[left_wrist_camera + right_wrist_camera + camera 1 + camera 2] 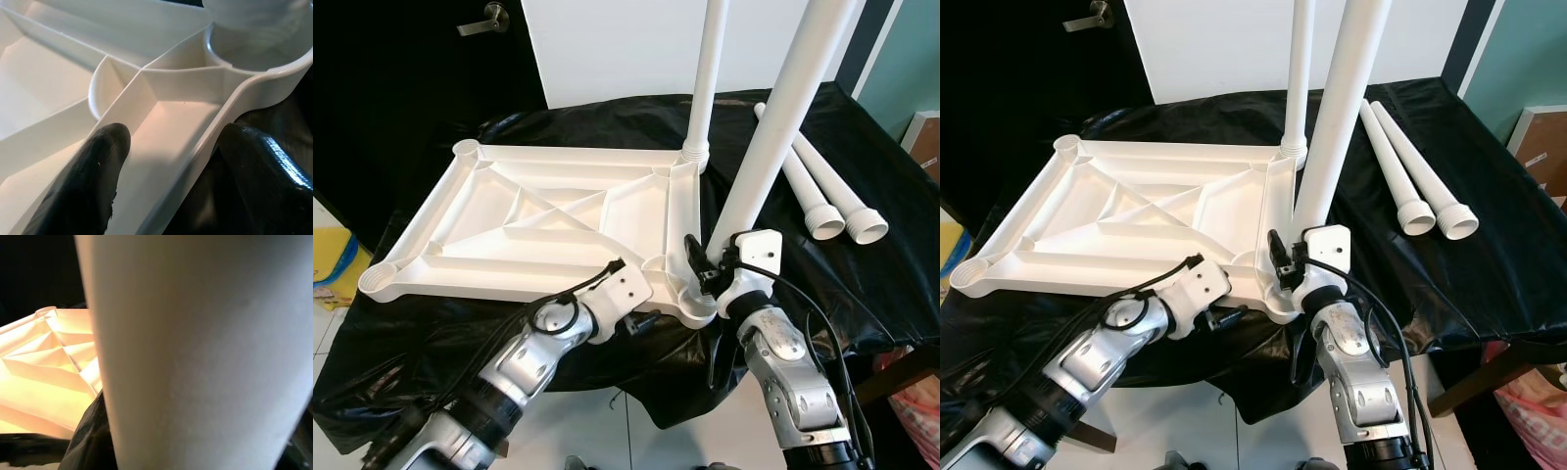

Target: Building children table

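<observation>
Right tool [710, 266] clamped on a white leg [773, 122] over the near corner socket of the upturned tabletop [548, 220], left tool [166, 181] spread wide astride its rim: risks cross-threading if tilted.

Near right corner crowded: right pincer [705, 262] clamped on a leg [773, 127] at the socket, left pincer [171, 171] straddling the near rim of the tabletop [538, 220], fingers apart. Far right corner blocked by an upright leg [708, 78]. Two loose legs [818, 186] lying on the right of the counter [901, 245], black cloth free beyond them. Left sockets [380, 279] open, reachable from above. Wide ribbed middle unobstructed.
</observation>
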